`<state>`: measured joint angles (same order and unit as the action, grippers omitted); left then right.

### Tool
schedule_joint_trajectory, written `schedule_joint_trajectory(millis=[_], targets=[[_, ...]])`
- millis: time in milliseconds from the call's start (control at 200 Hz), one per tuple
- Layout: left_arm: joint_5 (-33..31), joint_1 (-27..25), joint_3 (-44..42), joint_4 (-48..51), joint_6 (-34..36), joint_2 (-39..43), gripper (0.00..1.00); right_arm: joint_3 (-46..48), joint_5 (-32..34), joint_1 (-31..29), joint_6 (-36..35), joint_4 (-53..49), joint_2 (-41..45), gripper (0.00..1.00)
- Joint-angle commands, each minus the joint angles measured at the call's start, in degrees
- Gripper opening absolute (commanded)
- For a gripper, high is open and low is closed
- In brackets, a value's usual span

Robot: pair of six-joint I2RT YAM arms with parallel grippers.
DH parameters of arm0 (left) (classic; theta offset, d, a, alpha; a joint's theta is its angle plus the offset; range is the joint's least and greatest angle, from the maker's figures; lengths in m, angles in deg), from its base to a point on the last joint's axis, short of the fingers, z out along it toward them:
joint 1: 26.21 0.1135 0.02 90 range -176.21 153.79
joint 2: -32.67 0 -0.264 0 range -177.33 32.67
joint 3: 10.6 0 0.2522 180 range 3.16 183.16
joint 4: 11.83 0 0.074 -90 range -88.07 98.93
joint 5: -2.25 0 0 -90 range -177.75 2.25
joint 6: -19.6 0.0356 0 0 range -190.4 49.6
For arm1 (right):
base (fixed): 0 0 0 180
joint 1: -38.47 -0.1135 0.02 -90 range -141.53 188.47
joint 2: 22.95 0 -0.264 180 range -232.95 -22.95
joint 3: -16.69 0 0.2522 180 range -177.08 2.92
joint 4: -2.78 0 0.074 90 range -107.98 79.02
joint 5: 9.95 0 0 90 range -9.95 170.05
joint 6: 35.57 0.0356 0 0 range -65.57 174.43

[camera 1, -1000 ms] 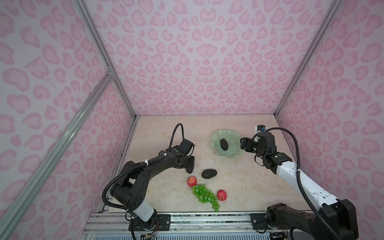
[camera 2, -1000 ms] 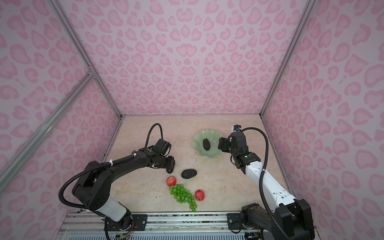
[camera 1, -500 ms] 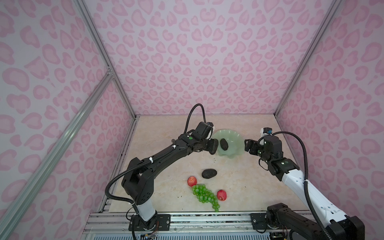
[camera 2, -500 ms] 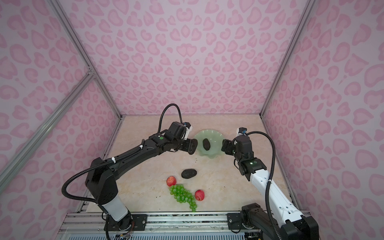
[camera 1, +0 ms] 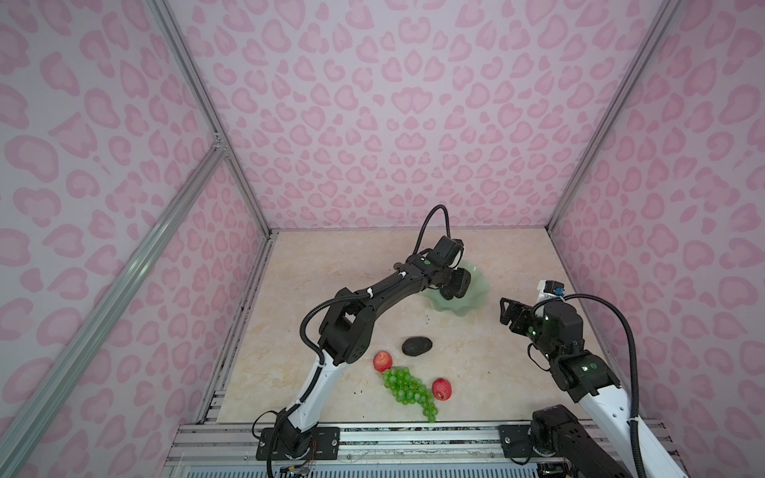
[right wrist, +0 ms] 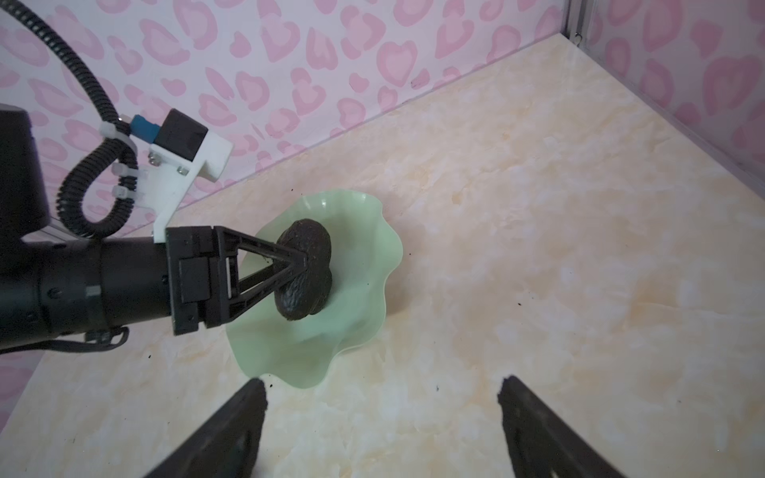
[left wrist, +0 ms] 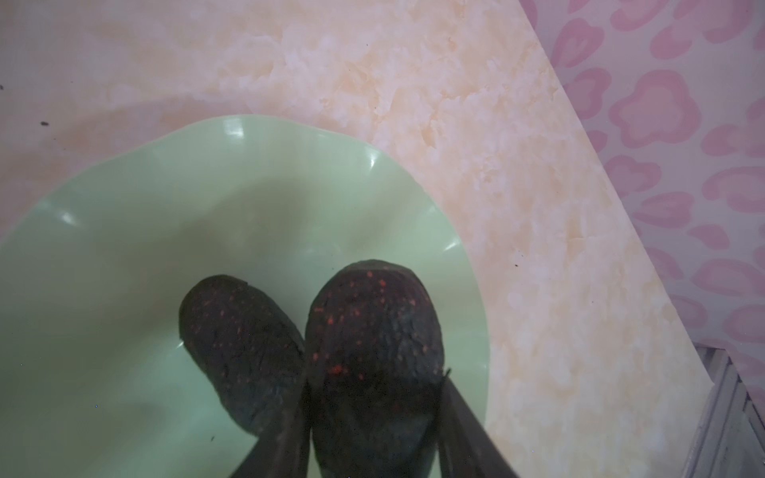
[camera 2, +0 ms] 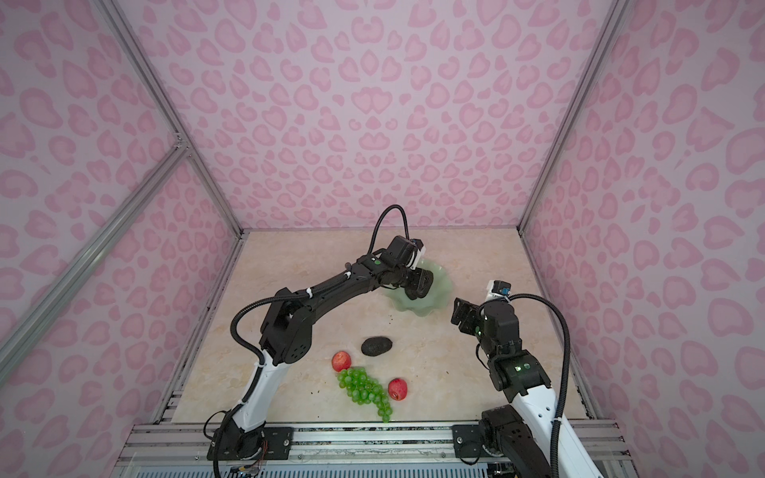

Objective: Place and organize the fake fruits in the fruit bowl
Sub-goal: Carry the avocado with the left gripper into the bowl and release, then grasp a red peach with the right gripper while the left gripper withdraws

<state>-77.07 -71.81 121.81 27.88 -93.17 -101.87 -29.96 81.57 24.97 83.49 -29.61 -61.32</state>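
Fruit: one avocado [left wrist: 240, 351] is laid in the bowl [left wrist: 124, 207], a second avocado [left wrist: 372, 327] is clamped alongside by the left gripper [camera 1: 454, 286] (right gripper [right wrist: 383, 385] spread, empty); third avocado [camera 1: 417, 346], apples [camera 1: 383, 361] [camera 1: 442, 389], grapes [camera 1: 407, 387] are left outside.

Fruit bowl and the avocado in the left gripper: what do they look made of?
The fruit bowl: likely thin plastic or glass, pale green, glossy; light glints on its wavy rim. The avocado in the left gripper: probably moulded plastic or foam, matt, rough pebbled dark skin with reddish specks.
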Motion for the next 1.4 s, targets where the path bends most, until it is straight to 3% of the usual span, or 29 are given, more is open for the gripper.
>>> schedule_joint_trajectory(millis=[0,255,330,410,645,735,885,1100,1400], targets=[[-0.98,-0.14,3.31,-0.05,-1.40,-3.91,0.45,0.45,-0.09,-0.07,1.05,-1.05,0.47,0.89],[-0.17,-0.15,3.78,-0.03,-1.58,-5.98,0.53,0.36,-0.44,-0.01,0.79,-0.64,0.05,0.89],[0.45,-0.17,3.87,-0.09,-1.43,-5.03,0.61,0.11,-0.38,-0.04,0.78,-0.82,-0.33,0.88],[1.04,-0.15,3.78,-0.37,-1.26,-3.37,0.68,-0.54,-0.38,-0.04,0.48,-1.40,-0.48,0.88],[-0.01,-0.18,2.33,-3.29,0.23,7.27,0.70,-0.66,-7.06,-1.03,-1.79,-5.35,-0.26,0.85],[-2.55,-0.08,0.11,-6.91,1.66,13.85,0.70,0.47,-7.17,-4.75,-1.34,-9.11,0.46,0.84],[-7.29,0.02,-4.31,-12.91,5.37,24.38,0.72,2.84,-2.82,-16.51,3.36,-11.09,0.81,0.83],[-13.40,0.89,-22.21,-25.01,8.15,40.79,0.75,4.49,4.28,-33.61,11.25,-6.65,-5.58,0.82],[-6.70,1.07,-25.03,-27.82,6.64,43.81,0.76,6.74,3.46,-37.99,14.53,-1.41,-10.19,0.82]])
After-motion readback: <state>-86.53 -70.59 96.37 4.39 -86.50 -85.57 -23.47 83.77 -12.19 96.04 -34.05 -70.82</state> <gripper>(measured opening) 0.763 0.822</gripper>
